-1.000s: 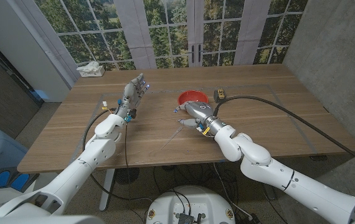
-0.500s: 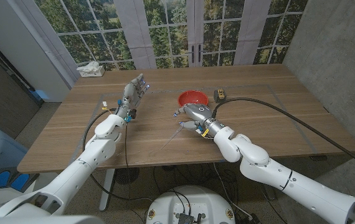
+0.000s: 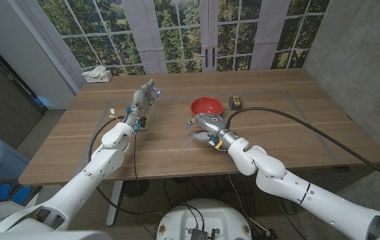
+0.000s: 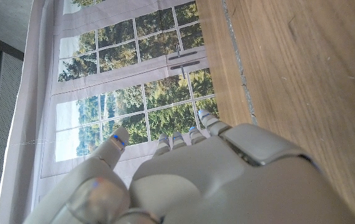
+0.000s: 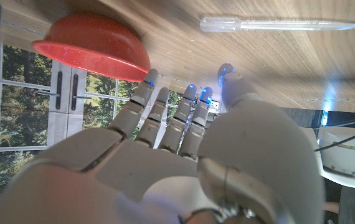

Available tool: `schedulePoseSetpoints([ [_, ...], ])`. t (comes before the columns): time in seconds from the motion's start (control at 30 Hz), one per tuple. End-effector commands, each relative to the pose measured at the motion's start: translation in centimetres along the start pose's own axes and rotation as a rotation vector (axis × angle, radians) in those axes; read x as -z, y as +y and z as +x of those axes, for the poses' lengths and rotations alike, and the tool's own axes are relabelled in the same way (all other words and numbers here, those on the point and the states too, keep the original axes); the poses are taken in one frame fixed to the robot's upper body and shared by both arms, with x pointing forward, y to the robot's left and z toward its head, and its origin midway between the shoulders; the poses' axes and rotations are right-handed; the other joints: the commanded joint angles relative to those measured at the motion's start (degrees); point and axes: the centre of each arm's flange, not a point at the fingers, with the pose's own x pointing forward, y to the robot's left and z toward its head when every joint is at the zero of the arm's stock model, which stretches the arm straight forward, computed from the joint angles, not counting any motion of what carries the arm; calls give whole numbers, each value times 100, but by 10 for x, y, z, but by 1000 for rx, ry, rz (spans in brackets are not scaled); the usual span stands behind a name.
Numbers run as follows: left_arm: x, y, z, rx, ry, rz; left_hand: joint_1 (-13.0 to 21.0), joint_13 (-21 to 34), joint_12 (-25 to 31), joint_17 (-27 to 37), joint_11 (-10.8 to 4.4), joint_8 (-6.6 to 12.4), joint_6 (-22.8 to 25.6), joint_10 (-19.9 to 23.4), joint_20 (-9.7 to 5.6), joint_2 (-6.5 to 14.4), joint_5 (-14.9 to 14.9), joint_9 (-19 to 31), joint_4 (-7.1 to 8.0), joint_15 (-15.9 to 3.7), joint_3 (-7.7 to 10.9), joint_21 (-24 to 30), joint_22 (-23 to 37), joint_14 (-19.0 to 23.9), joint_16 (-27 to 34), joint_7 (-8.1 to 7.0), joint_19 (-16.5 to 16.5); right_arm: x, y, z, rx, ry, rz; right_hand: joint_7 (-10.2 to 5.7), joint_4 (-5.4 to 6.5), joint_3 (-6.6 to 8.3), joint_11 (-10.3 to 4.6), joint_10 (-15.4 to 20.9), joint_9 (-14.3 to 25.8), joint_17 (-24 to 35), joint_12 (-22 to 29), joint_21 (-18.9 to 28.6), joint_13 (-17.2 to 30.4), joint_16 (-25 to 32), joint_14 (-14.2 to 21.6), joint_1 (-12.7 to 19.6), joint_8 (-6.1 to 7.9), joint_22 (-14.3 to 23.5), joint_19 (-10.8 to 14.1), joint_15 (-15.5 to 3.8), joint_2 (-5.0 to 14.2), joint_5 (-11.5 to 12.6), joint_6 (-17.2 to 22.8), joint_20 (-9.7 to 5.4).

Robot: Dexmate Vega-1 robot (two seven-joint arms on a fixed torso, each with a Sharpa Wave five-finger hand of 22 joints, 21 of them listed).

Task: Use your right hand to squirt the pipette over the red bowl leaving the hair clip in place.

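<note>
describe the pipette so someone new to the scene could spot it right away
Start at the wooden table and find the red bowl near its middle. Just in front of the bowl, toward the robot, the right hand hovers with fingers spread, and the pipette lies on the wood at its fingertips. It is the only clear, thin plastic tube, with a bulb at one end.

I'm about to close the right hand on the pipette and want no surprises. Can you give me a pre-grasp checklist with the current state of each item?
1. Clear plastic pipette lying free on the wooden table, not yet held: ok.
2. Right hand holding nothing, fingers apart, close to the pipette: ok.
3. Red round bowl upright, just beyond the right hand: ok.
4. Small yellow-and-black hair clip beside the bowl, apart from the hand: ok.
5. Left hand raised, away from the work area: ok.
6. Liquid inside the pipette: cannot tell.
</note>
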Motion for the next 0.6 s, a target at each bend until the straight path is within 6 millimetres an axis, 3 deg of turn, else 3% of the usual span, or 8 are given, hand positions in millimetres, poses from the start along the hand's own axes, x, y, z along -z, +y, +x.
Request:
schedulePoseSetpoints([
  [0.03, 0, -1, 1, 5, 3, -5, -1, 30, 7, 29, 18, -3, 43, 17, -285, 438, 13, 27, -2, -484, 20, -4, 16, -148, -7, -27, 35, -1, 11, 1, -19, -10, -19, -46, -21, -26, -53, 61, 19, 29, 28, 51, 21, 41, 75, 25, 8, 24, 51, -968, 59, -3, 36, -28],
  [0.6, -1, -1, 1, 5, 4, -1, -6, 30, 7, 27, 14, -5, 48, 28, -281, 431, 14, 27, -5, -492, 21, -7, 15, -140, -8, -36, 37, 0, 23, 4, -44, -4, -36, -127, -7, -89, -107, 225, 19, 62, 52, 65, 49, 105, 107, 173, 9, 27, 77, -998, 94, 3, 192, -62],
])
